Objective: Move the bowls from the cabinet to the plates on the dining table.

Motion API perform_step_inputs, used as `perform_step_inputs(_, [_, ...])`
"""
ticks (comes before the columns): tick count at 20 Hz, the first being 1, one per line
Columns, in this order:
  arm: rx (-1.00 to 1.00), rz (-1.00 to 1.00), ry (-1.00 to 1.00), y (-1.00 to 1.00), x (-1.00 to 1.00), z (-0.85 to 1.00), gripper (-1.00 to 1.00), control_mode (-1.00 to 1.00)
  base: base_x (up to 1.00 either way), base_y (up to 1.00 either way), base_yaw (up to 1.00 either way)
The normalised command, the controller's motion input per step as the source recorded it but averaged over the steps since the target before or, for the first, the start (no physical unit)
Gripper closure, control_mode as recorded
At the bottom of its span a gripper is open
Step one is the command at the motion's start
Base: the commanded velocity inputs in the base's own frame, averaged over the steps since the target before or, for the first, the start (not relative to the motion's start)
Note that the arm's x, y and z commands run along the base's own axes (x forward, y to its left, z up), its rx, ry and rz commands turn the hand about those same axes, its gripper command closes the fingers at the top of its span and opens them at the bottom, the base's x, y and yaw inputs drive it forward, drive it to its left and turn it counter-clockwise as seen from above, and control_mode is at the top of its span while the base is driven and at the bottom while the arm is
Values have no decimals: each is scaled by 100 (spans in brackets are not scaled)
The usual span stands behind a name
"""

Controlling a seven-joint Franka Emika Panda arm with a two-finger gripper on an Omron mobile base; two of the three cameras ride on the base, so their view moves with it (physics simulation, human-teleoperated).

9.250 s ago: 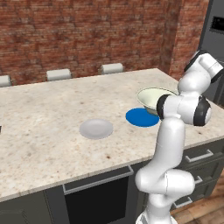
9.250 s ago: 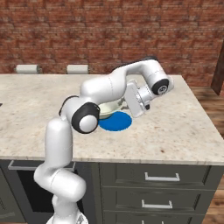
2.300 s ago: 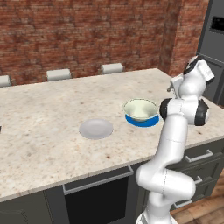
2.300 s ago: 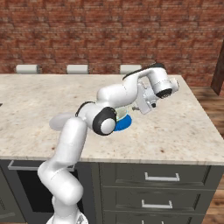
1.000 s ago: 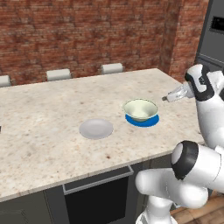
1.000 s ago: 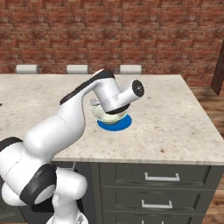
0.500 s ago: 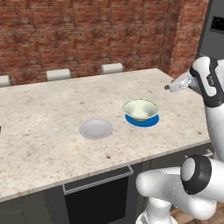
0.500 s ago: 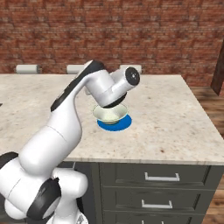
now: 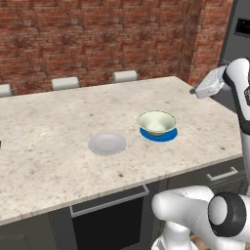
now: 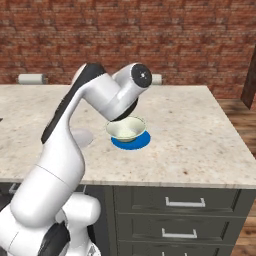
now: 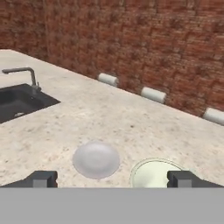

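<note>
A cream-white bowl (image 9: 156, 121) (image 10: 126, 129) (image 11: 155, 173) sits on the blue plate (image 9: 159, 136) (image 10: 133, 143) on the dining table (image 9: 53, 127) (image 10: 200, 135). The pale grey plate (image 9: 107, 144) (image 11: 96, 159) lies bare to the bowl's left; in the right base view my arm covers part of this grey plate (image 10: 86, 137). My gripper (image 9: 194, 91) (image 11: 111, 179) hangs open and holds nothing, raised above the table's right end, well clear of the bowl. The cabinet is under the stone top.
A dark sink (image 11: 17, 103) with a curved faucet (image 11: 25, 73) is set into the far end of the stone top. White chair backs (image 9: 64, 83) (image 11: 153, 93) line the table's far edge before a brick wall. Drawer fronts (image 10: 185, 202) sit below.
My hand has lifted and swung right, away from the bowl, still open. The bowl stays on the blue plate.
</note>
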Motion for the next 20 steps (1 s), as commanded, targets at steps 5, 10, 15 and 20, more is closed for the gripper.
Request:
perform_step_inputs(5, [32,-24,7,0,-59,21,-100,-100,0,0,0])
perform_step_inputs(10, [27,-34,11,0,-40,14,-100,-100,0,0,0])
perform_step_inputs(15, [25,-37,6,0,-41,24,-100,-100,0,0,0])
perform_step_inputs(20, [29,-34,3,0,-50,34,-100,-100,0,0,0])
